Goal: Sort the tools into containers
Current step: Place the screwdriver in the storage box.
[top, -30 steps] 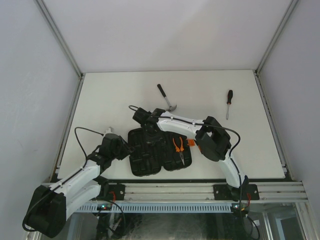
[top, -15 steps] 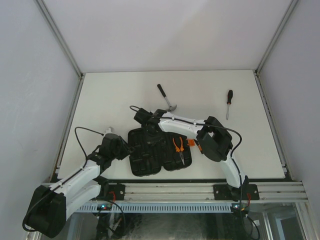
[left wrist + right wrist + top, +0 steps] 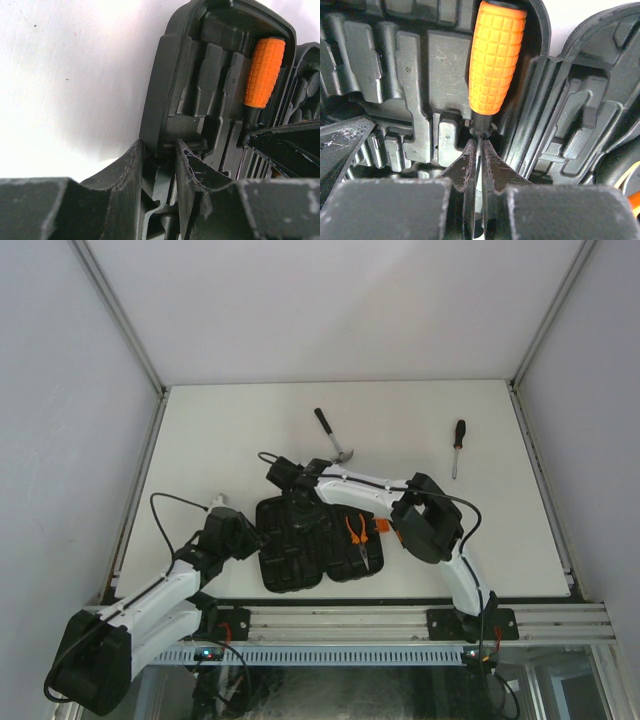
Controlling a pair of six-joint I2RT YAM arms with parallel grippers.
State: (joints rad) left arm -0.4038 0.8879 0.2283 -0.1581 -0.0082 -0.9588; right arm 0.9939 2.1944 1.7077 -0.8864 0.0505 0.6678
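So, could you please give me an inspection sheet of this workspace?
Surface: white table, no spills seen.
Job's things: open tool case holds pliers and orange-handled screwdriver; hammer and black-handled screwdriver lie outside on the table.
Clutter: nothing seen.
Grippers: left gripper clamps the case's edge; right gripper pinches the orange-handled screwdriver's shaft.
Cables: black cables hang in loose loops.
Surroundings: white walls, metal rail at near edge.

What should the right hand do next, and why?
Probably open the right hand and lift clear: the screwdriver it pinches by the shaft already looks seated in its slot in the case, which the left hand clamps by the rim.
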